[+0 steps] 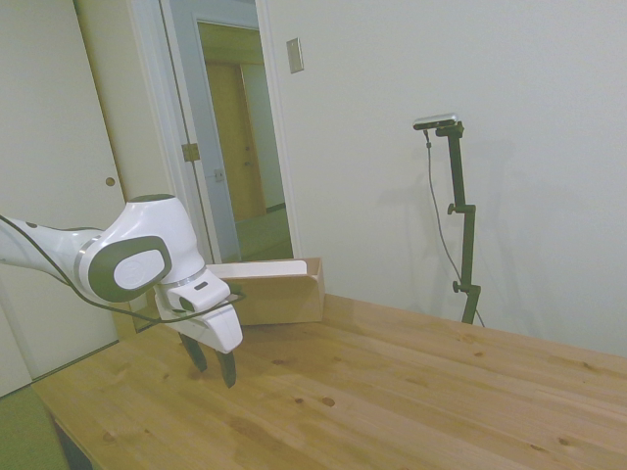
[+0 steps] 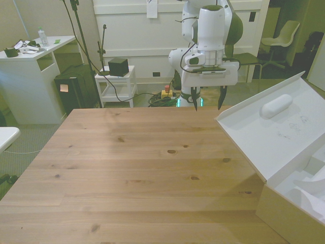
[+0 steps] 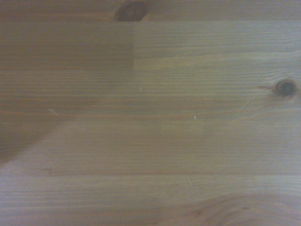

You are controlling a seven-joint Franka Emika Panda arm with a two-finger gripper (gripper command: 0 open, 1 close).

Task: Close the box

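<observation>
gaping tan box point(image 2: 284, 203), white-lined lid point(image 2: 269, 134) apparently raised

White Franka arm point(image 1: 137, 257) with rounded glossy shells, grey oval joint caps, thin black cable looping along its underside, white wedge-shaped hand block, pincer point(image 2: 208, 105) with two slim dark tapered fingers point(image 1: 227, 367), faint green glow at the base

White walls point(image 1: 411, 69), open doorway point(image 1: 240, 147) (dim beyond).
</observation>
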